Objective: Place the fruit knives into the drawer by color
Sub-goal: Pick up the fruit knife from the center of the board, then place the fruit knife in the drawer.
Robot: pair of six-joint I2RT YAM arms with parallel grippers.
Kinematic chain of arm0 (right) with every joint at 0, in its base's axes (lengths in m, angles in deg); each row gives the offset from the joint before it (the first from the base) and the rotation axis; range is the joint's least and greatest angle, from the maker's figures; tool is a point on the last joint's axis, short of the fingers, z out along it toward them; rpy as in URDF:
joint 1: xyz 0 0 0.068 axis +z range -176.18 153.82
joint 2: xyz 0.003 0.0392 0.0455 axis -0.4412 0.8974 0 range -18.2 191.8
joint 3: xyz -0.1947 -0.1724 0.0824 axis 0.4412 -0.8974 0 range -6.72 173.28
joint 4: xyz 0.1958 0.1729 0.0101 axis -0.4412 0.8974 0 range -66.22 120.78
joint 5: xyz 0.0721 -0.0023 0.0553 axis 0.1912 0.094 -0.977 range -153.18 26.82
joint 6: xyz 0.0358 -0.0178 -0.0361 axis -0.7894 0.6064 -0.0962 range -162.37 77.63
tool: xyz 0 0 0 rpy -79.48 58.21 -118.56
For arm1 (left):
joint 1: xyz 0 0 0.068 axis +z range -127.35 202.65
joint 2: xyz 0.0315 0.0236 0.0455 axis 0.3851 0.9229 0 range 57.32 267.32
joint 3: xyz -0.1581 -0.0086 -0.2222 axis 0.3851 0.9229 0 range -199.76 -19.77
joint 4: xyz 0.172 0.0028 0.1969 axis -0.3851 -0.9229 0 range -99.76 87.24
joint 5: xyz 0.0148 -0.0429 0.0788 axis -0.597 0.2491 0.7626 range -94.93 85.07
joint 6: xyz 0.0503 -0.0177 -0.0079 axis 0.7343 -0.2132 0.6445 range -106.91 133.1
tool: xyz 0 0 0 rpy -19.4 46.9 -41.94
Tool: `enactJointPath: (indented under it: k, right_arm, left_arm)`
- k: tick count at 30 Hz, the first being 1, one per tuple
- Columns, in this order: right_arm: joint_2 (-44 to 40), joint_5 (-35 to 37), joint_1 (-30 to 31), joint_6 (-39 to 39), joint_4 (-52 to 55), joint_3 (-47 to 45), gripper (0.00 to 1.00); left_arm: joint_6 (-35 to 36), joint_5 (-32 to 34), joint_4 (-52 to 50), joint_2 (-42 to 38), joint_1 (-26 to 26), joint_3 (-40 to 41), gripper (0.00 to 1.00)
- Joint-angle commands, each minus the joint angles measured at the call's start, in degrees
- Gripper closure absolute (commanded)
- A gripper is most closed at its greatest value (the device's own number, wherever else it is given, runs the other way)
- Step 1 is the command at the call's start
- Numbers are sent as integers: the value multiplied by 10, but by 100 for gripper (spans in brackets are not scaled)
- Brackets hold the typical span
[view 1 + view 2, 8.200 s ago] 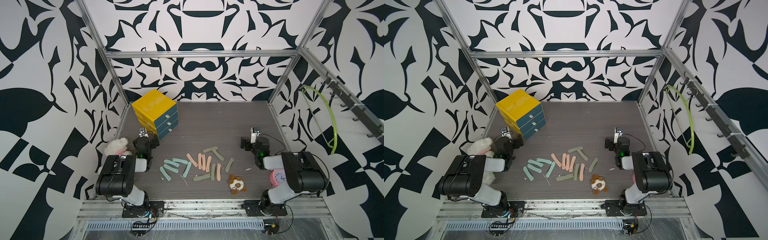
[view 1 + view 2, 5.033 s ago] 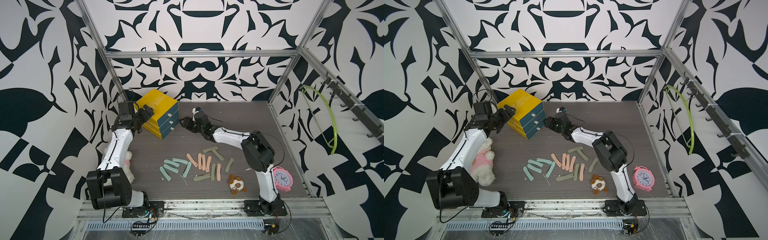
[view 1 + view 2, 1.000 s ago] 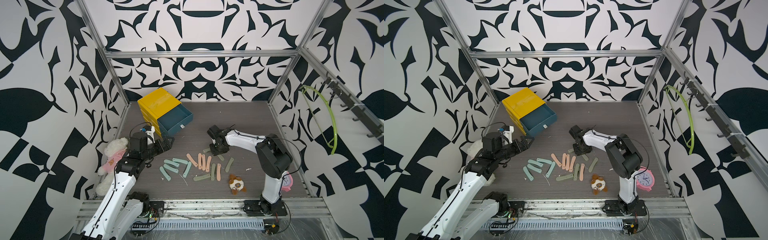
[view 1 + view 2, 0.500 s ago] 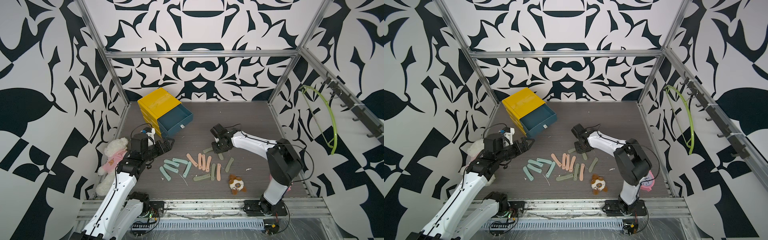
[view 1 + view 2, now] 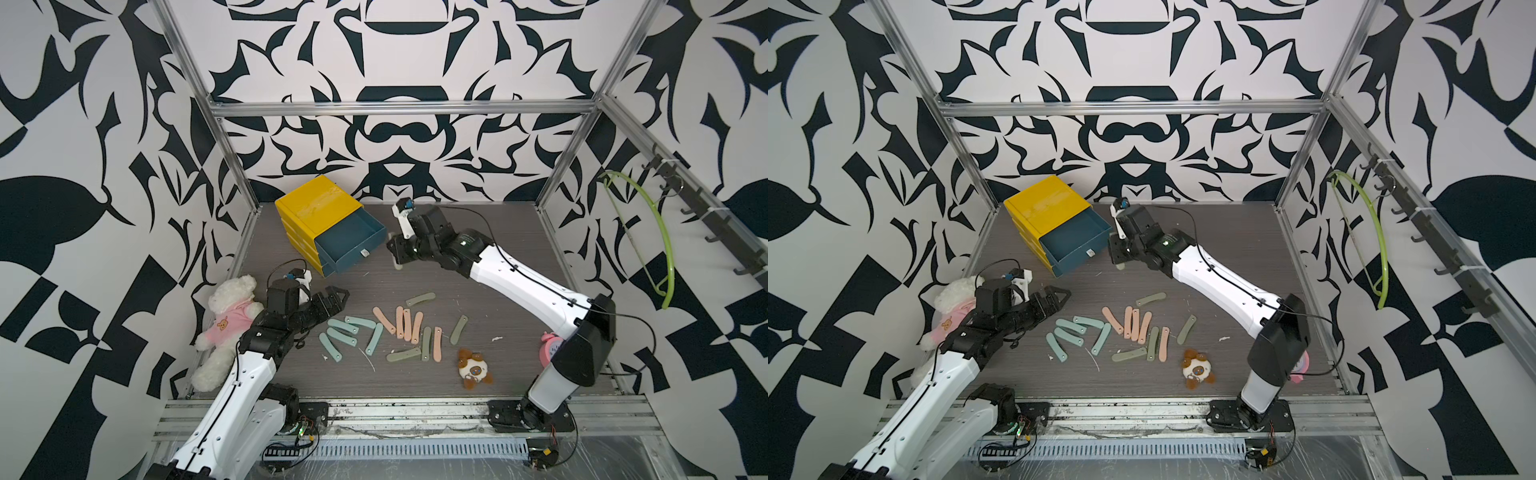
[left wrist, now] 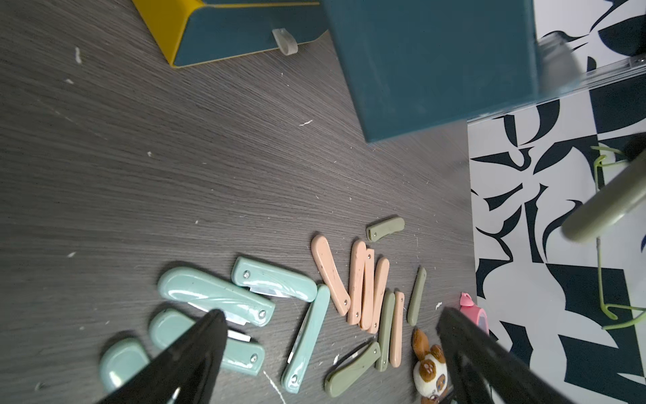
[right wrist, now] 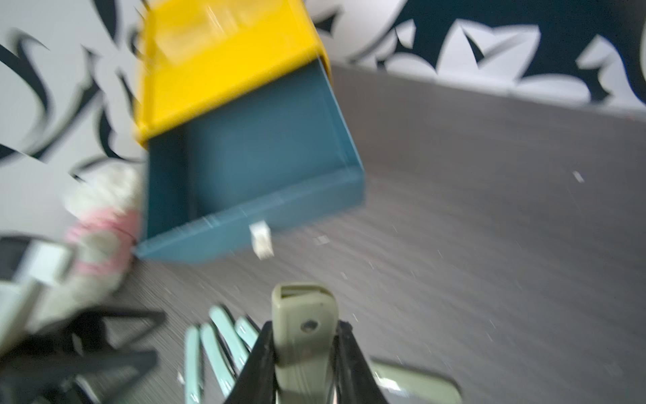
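The right gripper is clenched on one olive-sage fruit knife, rivet end out. In a top view it hangs above the table, just off the 3 o'clock corner of the pulled-out dark teal drawer and outside its walls. That drawer is the top one of a yellow cabinet at the table's 11 o'clock. The other fruit knives lie loose on the wood between the centre and 6 o'clock. The mint-teal knives are fanned on the 9 o'clock side and the peach-pink knives are lined up in the middle. The olive-sage knives are scattered from 12 through 3 to 6 o'clock of the pink ones. The left gripper hangs with its jaws spread wide and nothing between them, at about 10 o'clock of the teal group. A white teddy bear lies at the table's 8 o'clock edge and a brown-and-white plush at 5 o'clock. A pink alarm clock is half hidden behind the right arm at 4 o'clock.
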Motion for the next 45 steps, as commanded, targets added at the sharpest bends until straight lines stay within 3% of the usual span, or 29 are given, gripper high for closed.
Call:
enactJointPath:
  k: [1,11,16,22,28,38,45]
  right_arm:
    - [55,-26,-2,-19,-56,91,99]
    - [225,-33,-7,-56,-68,306,100]
    - [236,-31,-9,-64,-72,290,95]
    - [240,-30,-11,-69,-68,290,71]
    - [232,-28,-13,-70,-67,294,57]
    - [187,-27,-15,-62,-66,284,46]
    - [81,-26,-14,-64,-67,180,45]
  left_arm:
    - [-2,-1,3,-14,-1,11,1]
    - [-5,-7,-12,-29,-2,22,1]
    - [-7,-10,-10,-31,-2,24,1]
    - [-8,-12,-3,-28,-3,24,1]
    - [-7,-14,-3,-24,-3,21,1]
    - [0,-26,-2,-14,-3,-2,1]
    - [25,-26,-23,-5,-16,-49,1]
